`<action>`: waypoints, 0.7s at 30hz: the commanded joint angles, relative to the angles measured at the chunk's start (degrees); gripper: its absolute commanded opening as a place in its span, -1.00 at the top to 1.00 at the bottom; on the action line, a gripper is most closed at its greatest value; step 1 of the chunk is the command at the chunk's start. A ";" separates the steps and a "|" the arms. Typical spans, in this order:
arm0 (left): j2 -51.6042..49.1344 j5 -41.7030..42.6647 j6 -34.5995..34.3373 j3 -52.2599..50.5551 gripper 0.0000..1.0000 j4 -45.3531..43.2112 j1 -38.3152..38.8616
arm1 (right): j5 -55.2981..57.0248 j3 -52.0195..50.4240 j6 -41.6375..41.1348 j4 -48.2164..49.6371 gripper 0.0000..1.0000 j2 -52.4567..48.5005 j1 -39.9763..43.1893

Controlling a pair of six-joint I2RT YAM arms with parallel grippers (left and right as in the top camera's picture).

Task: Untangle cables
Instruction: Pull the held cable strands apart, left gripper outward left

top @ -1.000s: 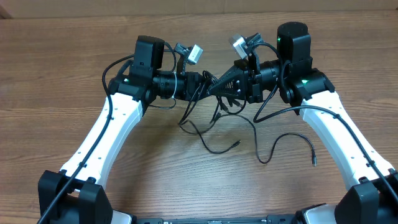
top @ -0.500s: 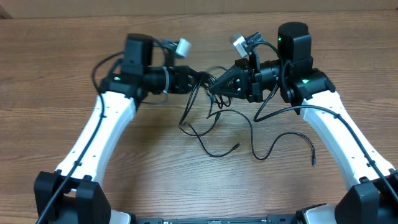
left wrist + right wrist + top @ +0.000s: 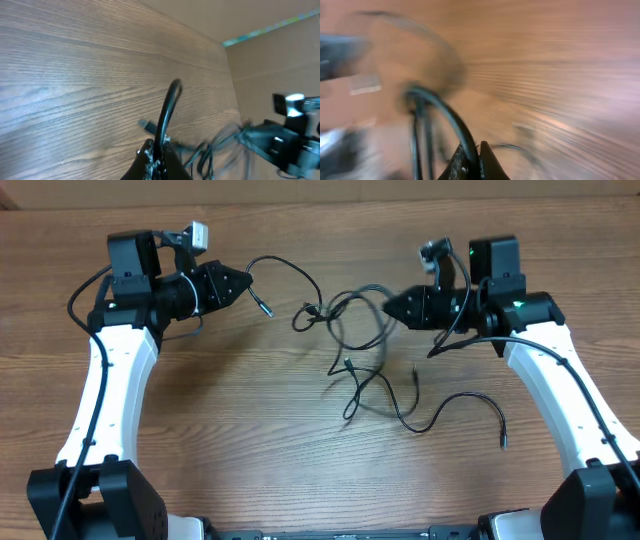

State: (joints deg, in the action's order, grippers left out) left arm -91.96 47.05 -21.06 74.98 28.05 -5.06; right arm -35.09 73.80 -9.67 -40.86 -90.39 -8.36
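Thin black cables [image 3: 350, 330] hang and lie in loose loops over the middle of the wooden table. My left gripper [image 3: 243, 281] is at the upper left, shut on one cable [image 3: 167, 112] that arcs right toward the tangle, with a plug tip [image 3: 266, 308] dangling near it. My right gripper [image 3: 392, 306] is at the upper right, shut on another cable [image 3: 450, 122] of the looped bunch. A further strand [image 3: 455, 405] curves on the table at lower right, ending in a plug tip [image 3: 504, 442]. The right wrist view is heavily blurred.
The wooden table [image 3: 200, 440] spans the view. A cardboard wall [image 3: 320, 190] runs along the far edge. The opposite arm [image 3: 285, 135] shows blurred in the left wrist view.
Both arms have pulled apart: the left gripper swung far left, the right gripper moved right. The cables between them have stretched out and the tangle has loosened into wider loops.
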 commanded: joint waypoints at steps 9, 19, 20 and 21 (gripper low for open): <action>6.03 -11.30 2.01 1.77 0.91 3.91 -4.59 | 52.26 0.09 -15.37 -7.10 0.93 0.26 0.76; 8.74 -24.22 -4.33 1.77 0.84 4.96 -4.85 | 8.57 0.09 4.07 -1.53 0.93 0.26 0.66; 8.74 -23.43 -4.31 1.75 0.67 5.27 -4.57 | 3.80 0.09 5.95 -1.16 0.93 0.28 0.63; 8.72 -22.47 -4.26 1.75 0.29 5.88 -4.09 | -2.64 0.09 7.87 -0.46 0.93 0.28 0.59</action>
State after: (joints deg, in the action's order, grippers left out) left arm -84.58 26.26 -23.53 75.13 33.04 -9.52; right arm -13.45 73.80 -11.57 -42.85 -90.48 -7.81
